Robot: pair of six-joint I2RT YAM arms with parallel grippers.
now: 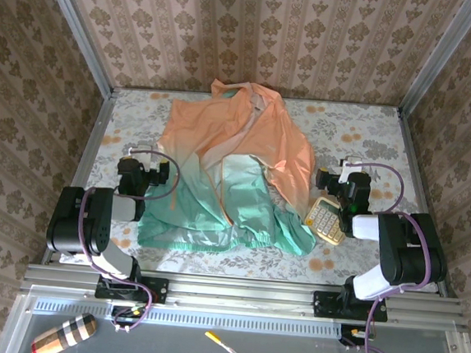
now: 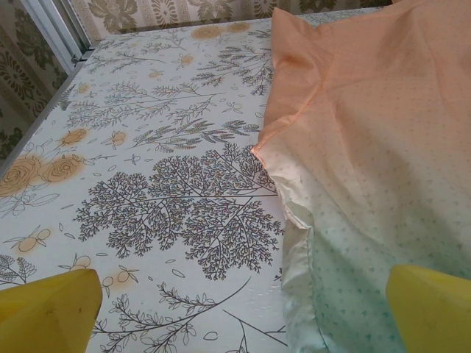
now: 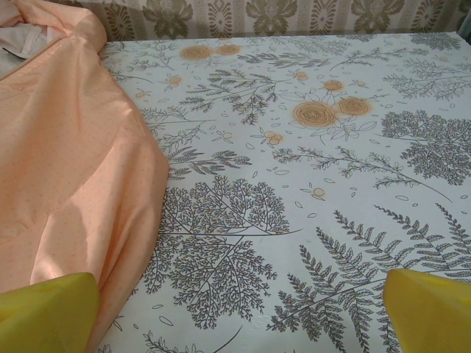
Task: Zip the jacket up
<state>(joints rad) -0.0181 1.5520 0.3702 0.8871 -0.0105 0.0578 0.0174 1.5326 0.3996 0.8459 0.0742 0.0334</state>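
The jacket (image 1: 227,176) lies spread out and rumpled in the middle of the table, peach-orange at the far end and teal at the near hem. Its front is parted, showing pale lining. My left gripper (image 1: 143,167) hovers at the jacket's left edge, open, with nothing between its yellow fingertips (image 2: 51,309). In the left wrist view the left gripper (image 2: 246,316) faces the jacket's side seam (image 2: 368,147). My right gripper (image 1: 346,184) is just right of the jacket, open and empty. In the right wrist view the right gripper (image 3: 239,312) has the orange fabric (image 3: 66,169) on its left.
A beige calculator (image 1: 325,220) lies by the jacket's right hem, close under the right arm. The floral tablecloth (image 1: 363,130) is bounded by metal rails and patterned walls. A pen (image 1: 229,349) and a striped wooden cylinder (image 1: 61,336) lie on the ledge in front of the arm bases.
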